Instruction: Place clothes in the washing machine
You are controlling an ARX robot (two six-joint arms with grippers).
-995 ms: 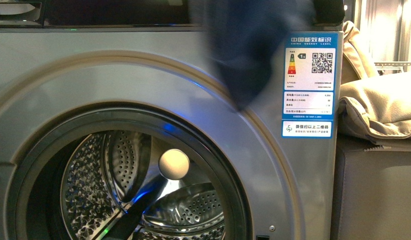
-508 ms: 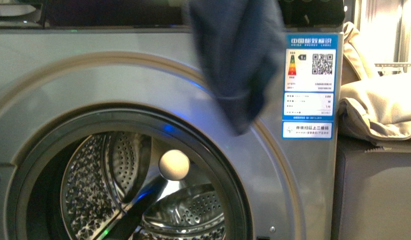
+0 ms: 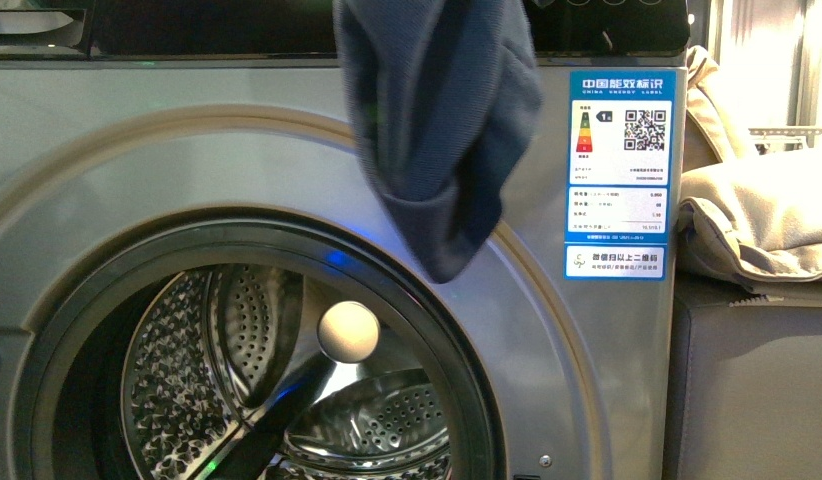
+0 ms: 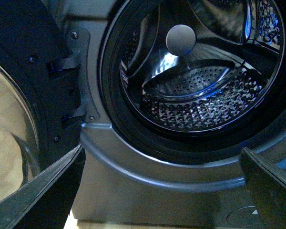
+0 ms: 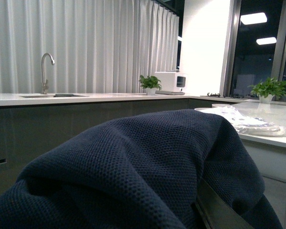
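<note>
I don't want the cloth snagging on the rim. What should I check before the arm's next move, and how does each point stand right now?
1. Washing machine door open: ok, swung aside.
2. Drum free: ok, no clothes show inside.
3. Dark blue garment over the opening: not ok, it hangs before the panel, above and right of the porthole.
4. Right gripper's hold on the garment: cannot tell, cloth hides the gripper in the right wrist view.
5. Left gripper empty: ok, open, nothing between its fingers.
</note>
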